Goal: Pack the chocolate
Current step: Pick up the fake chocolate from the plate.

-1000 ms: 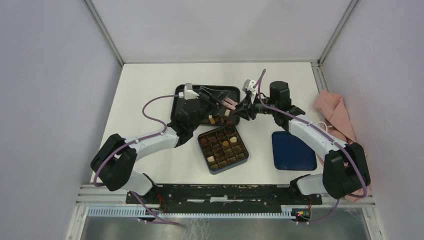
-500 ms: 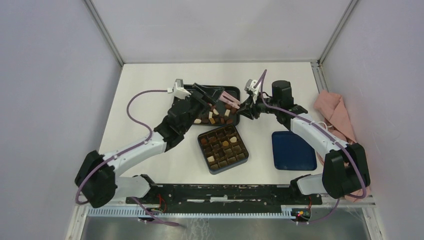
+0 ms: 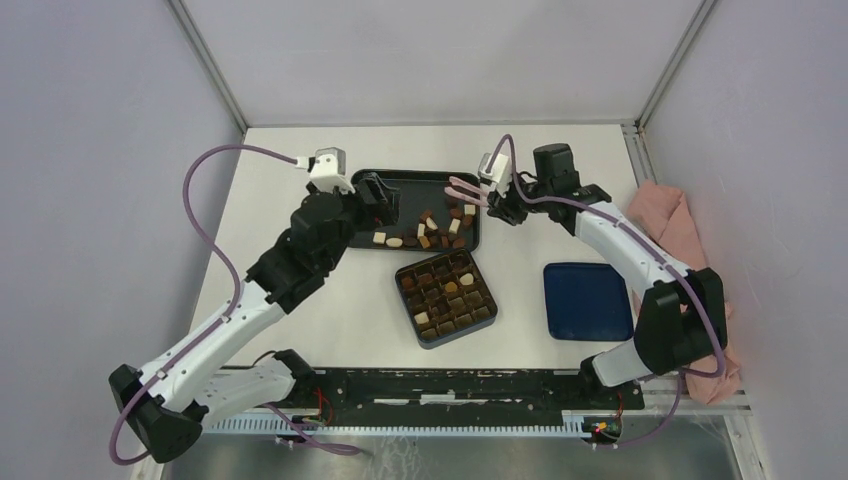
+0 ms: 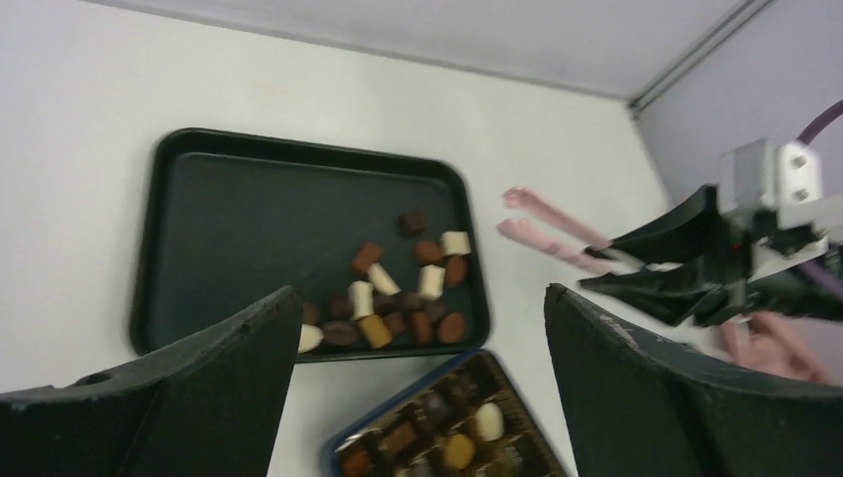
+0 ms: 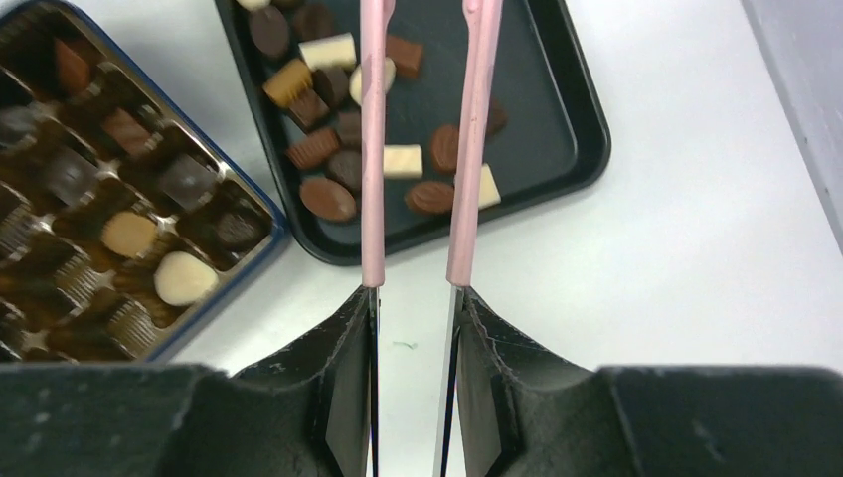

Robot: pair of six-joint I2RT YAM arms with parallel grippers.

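Item: chocolate (image 3: 435,228), small round, oval and square pieces in dark brown, mid brown and cream.
Location: heaped in lower right part of black rectangular tray (image 3: 410,173), upper centre of frame on white tabletop (image 3: 400,145). Several pieces already seated in dark compartmented box with blue rim (image 5: 281,231), just below tray.
Right gripper (image 5: 411,298): pinching pink plastic tweezers (image 5: 373,149) by the butt end. Tines apart, nothing between tips, reaching toward tray's right end.
Left gripper (image 3: 380,200): spread wide, empty, now drawn back over left half of tray, away from the tweezers it met a second ago.
Change: tweezers left wholly with right gripper.
Meaning, as judged: tool handover done, picking of next piece ready to begin.
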